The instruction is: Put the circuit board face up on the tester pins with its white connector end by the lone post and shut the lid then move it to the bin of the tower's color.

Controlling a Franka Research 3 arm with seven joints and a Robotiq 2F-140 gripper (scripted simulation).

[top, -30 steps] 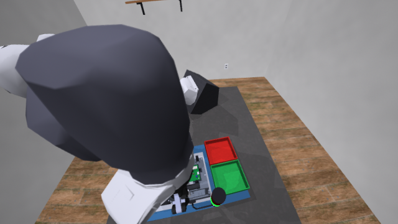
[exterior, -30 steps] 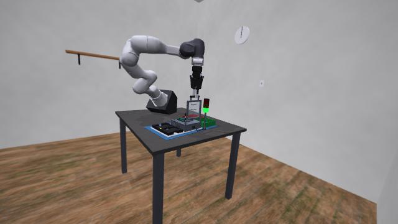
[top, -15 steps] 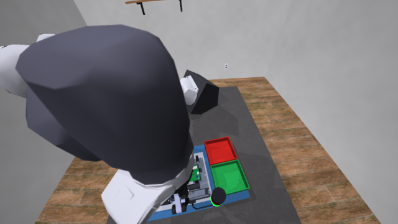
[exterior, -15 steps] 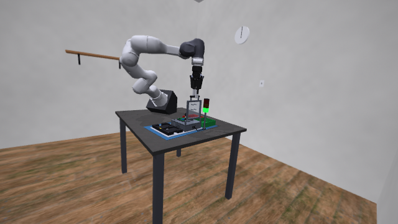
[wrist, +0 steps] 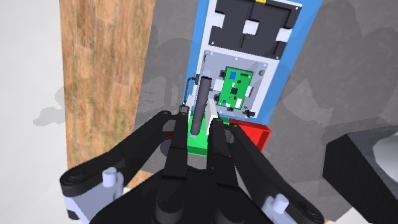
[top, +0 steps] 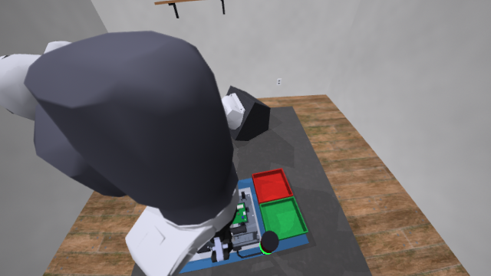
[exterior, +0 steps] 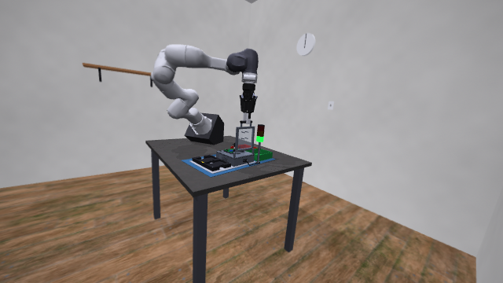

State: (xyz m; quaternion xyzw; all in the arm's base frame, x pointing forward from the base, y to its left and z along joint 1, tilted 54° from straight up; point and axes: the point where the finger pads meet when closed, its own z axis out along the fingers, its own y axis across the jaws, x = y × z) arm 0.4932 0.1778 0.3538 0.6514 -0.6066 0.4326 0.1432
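Note:
The green circuit board lies face up on the tester's plate; it also shows in the top view. The tester's lid stands open and upright. Its dark handle runs along the top edge. My gripper hangs just above that handle, fingers apart and the handle showing between them. The signal tower beside the tester shows green, also seen from above. The black tray has both pockets empty.
The green bin and the red bin stand side by side on the blue mat past the tester. My arm's base sits at the table's back. My arm hides much of the top view.

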